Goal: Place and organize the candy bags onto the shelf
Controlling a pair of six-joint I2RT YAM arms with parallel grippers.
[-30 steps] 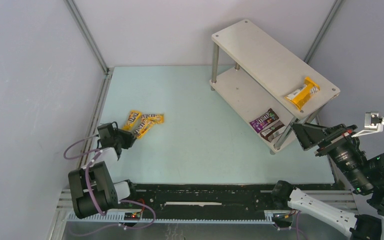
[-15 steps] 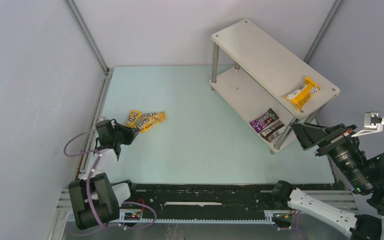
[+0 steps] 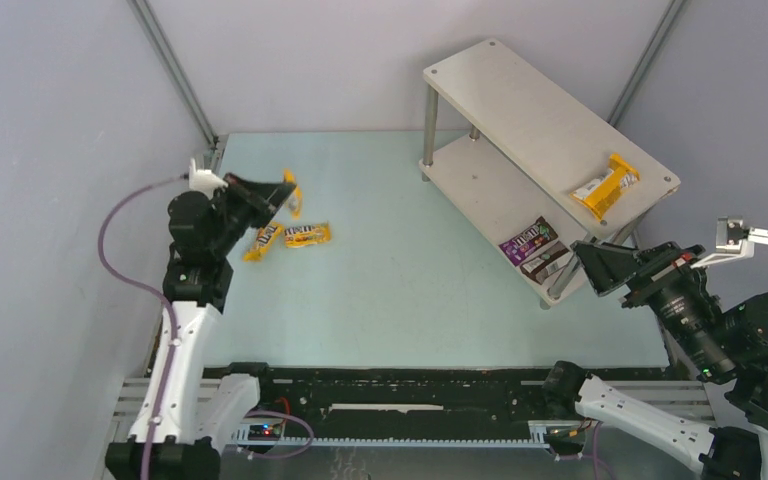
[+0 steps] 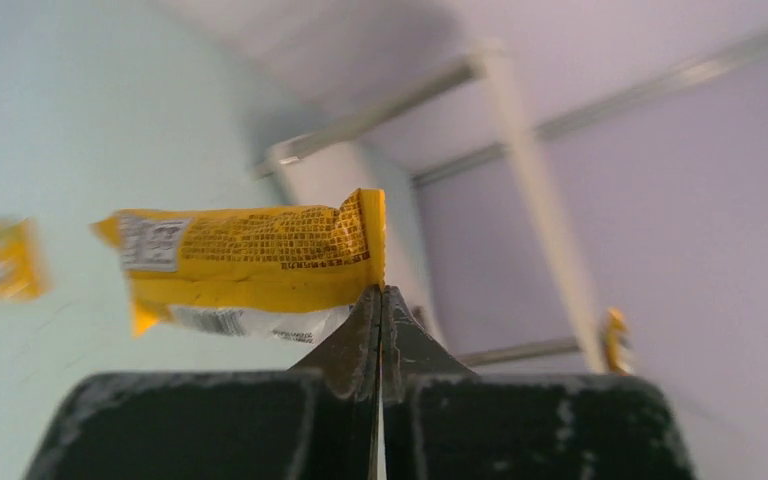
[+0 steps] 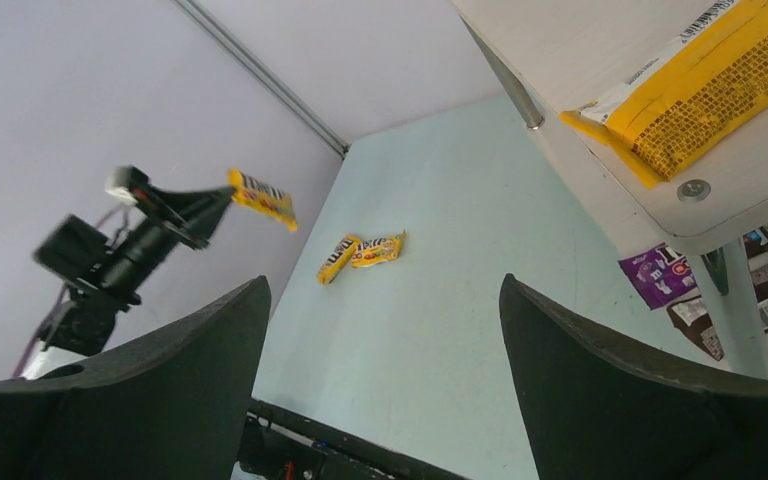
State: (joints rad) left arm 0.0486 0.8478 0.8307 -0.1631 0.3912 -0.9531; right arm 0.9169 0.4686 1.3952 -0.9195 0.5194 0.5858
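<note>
My left gripper is shut on the edge of a yellow candy bag and holds it in the air above the table's far left; it also shows in the right wrist view. Two yellow bags lie on the table below it. The white shelf stands at the back right. One yellow bag lies on its top board. A purple bag and a dark brown bag lie on the lower board. My right gripper is open and empty near the shelf's front corner.
Grey walls with metal corner posts close in the table. A black rail runs along the near edge between the arm bases. The shelf's silver legs stand on the light blue table.
My left arm has risen and swung up from the table's left edge, lifting one yellow bag off the pile. Two yellow bags stay on the table. The right arm has barely moved.
</note>
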